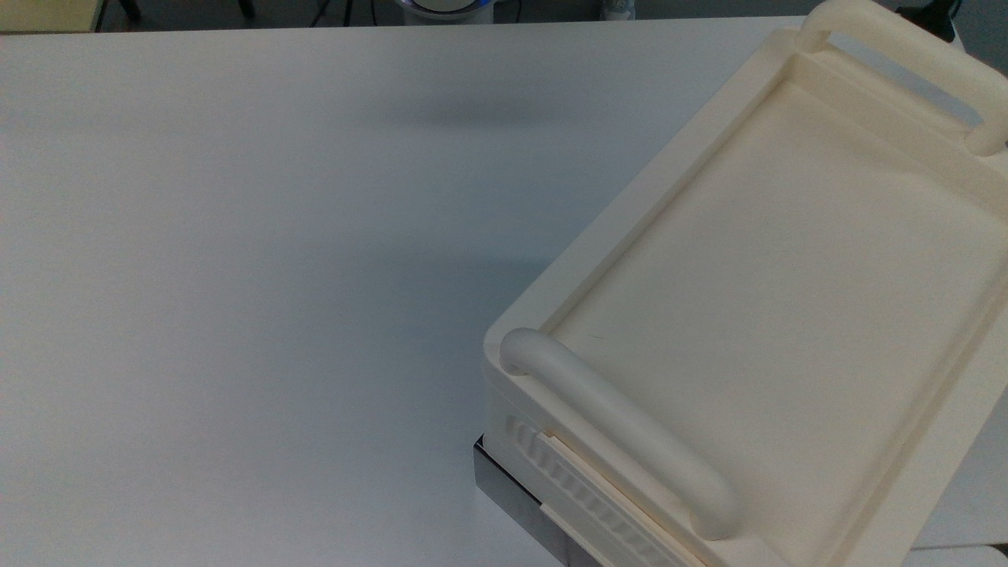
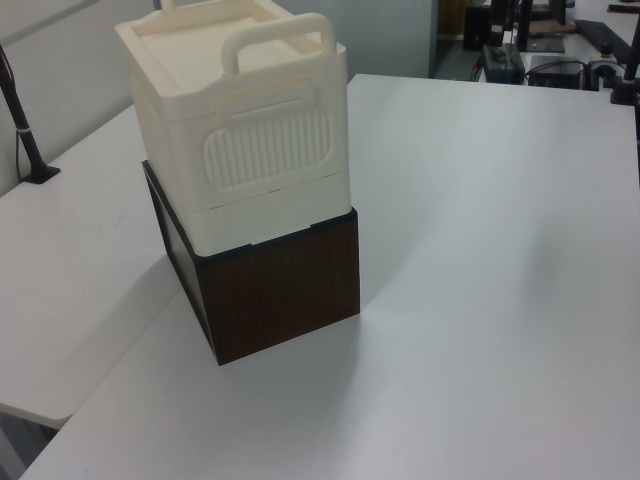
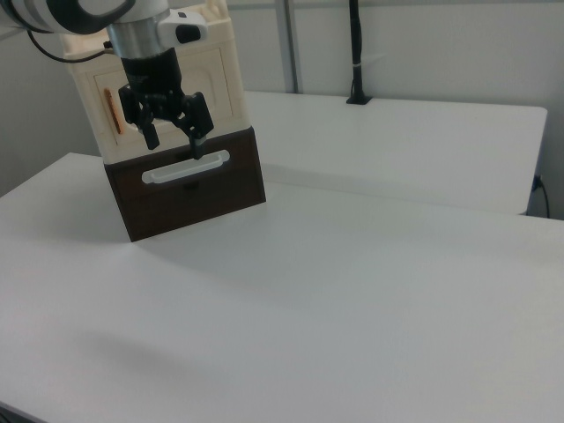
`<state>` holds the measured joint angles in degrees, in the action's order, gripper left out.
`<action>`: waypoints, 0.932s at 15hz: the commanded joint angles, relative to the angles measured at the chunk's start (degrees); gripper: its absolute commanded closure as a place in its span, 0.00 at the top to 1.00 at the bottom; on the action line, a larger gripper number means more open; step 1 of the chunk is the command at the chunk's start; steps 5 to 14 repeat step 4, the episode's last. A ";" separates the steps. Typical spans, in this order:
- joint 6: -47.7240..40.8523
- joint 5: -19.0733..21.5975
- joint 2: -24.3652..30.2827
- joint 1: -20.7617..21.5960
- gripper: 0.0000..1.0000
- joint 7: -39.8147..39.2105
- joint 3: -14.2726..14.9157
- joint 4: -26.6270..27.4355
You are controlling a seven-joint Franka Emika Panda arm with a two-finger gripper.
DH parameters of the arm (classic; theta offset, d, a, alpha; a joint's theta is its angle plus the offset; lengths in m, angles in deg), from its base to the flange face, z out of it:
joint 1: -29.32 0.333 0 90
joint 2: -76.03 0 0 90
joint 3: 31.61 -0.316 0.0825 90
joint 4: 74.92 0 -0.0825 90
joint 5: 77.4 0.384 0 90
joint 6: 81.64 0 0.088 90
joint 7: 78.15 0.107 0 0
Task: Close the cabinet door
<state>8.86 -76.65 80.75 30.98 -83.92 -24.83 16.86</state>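
The cabinet (image 1: 630,213) is a cream-white box with a recessed top and two thick tube handles, standing on a dark base (image 2: 280,290). In the right view the cabinet (image 3: 225,53) faces me, and its cabinet door (image 3: 211,88) looks flat against the front, with a copper-orange bar handle (image 3: 107,110) near the right view's left. My gripper (image 3: 174,145) hangs open in front of that face, fingers pointing down, just above the base. Nothing is between the fingers.
The dark brown base (image 3: 189,189) carries a white bar handle (image 3: 185,167). A ribbed cream panel (image 2: 265,145) is on the cabinet's side. Black poles (image 3: 355,53) (image 2: 25,130) stand on a neighbouring table. Dark equipment (image 2: 560,40) lies beyond the white table (image 1: 236,276).
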 commanded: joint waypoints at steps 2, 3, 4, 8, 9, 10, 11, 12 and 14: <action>0.73 -1.19 0.72 0.80 1.00 -0.04 0.52 1.92; 0.73 -1.19 0.72 0.80 1.00 0.05 0.52 1.92; 0.73 -1.19 0.64 0.80 1.00 0.31 0.34 1.92; 0.73 -1.19 0.64 0.80 1.00 0.31 0.34 1.92; 0.73 -1.19 0.64 0.80 1.00 0.31 0.34 1.92; 0.73 -1.19 0.64 0.80 1.00 0.31 0.34 1.92; 0.73 -1.19 0.64 0.80 1.00 0.31 0.34 1.92; 0.73 -1.19 0.64 0.80 1.00 0.31 0.34 1.92; 0.73 -1.19 0.64 0.80 1.00 0.31 0.34 1.92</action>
